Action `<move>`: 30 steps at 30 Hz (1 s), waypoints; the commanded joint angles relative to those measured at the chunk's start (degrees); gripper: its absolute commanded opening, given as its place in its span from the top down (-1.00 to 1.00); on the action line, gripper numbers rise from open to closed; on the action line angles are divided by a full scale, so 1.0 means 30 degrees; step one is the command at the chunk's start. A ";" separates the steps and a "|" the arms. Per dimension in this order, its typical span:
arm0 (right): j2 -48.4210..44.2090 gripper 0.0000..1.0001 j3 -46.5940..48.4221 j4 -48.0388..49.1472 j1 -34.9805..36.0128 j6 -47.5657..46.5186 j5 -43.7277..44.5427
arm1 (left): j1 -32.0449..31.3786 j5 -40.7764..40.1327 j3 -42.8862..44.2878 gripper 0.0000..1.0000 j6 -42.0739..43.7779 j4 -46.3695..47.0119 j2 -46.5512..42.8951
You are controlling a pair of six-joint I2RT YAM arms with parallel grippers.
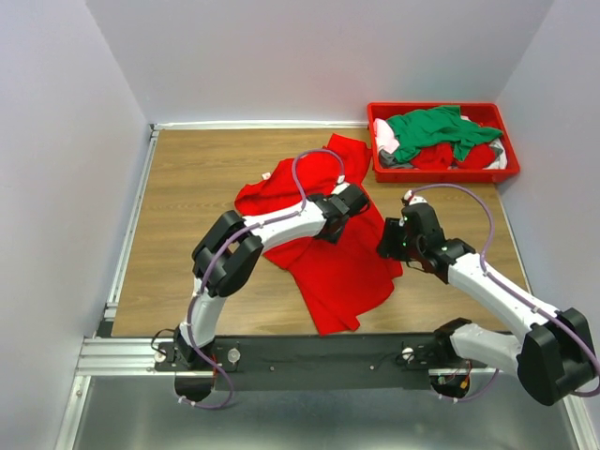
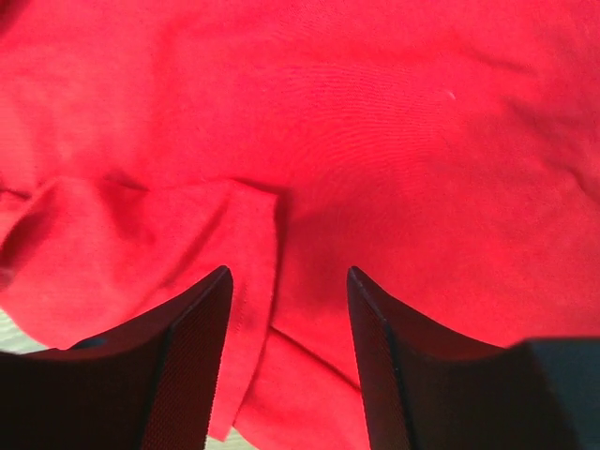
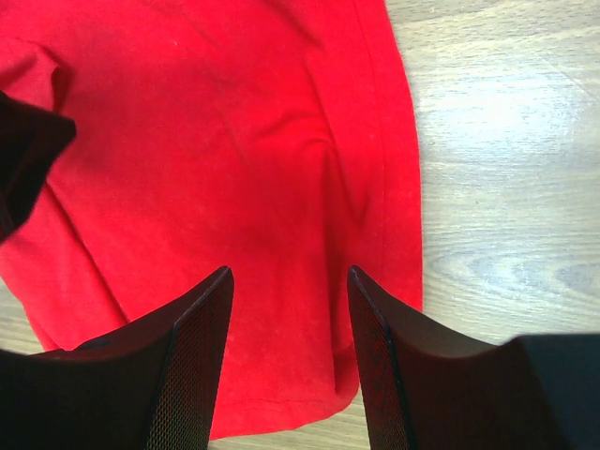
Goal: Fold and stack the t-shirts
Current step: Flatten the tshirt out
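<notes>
Red cloth t-shirt (image 1: 342, 277) is seen unfolded, other t-shirts (image 1: 436, 129) heaped in a red plastic bin (image 1: 441, 174); jaws of left gripper (image 2: 286, 274) and right gripper (image 3: 286, 274) are spread

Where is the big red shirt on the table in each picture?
Top external: the red t-shirt lies spread out in the middle of the wooden table.
Left wrist: the red t-shirt fills nearly the whole picture.
Right wrist: the red t-shirt covers the left and middle.
Shared landmark: the wooden table, broad on the right in the right wrist view, only a sliver at the lower left edge in the left wrist view.
</notes>
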 commanded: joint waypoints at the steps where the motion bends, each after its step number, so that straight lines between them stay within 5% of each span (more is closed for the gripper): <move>1: -0.0472 -0.19 -0.0401 0.0143 0.0019 0.0262 0.0597 | 0.0110 -0.1953 0.1010 -0.18 -0.0418 -0.0468 0.0736; 6: -0.0559 -0.18 -0.0518 0.0173 0.0019 0.0233 0.0597 | 0.0753 -0.0585 0.0808 -0.01 -0.0184 0.0904 0.0651; 30: -0.0091 -0.19 -0.0929 0.0524 0.0048 0.0350 0.0509 | 0.1458 0.1090 0.0074 0.07 -0.0624 0.2315 0.1558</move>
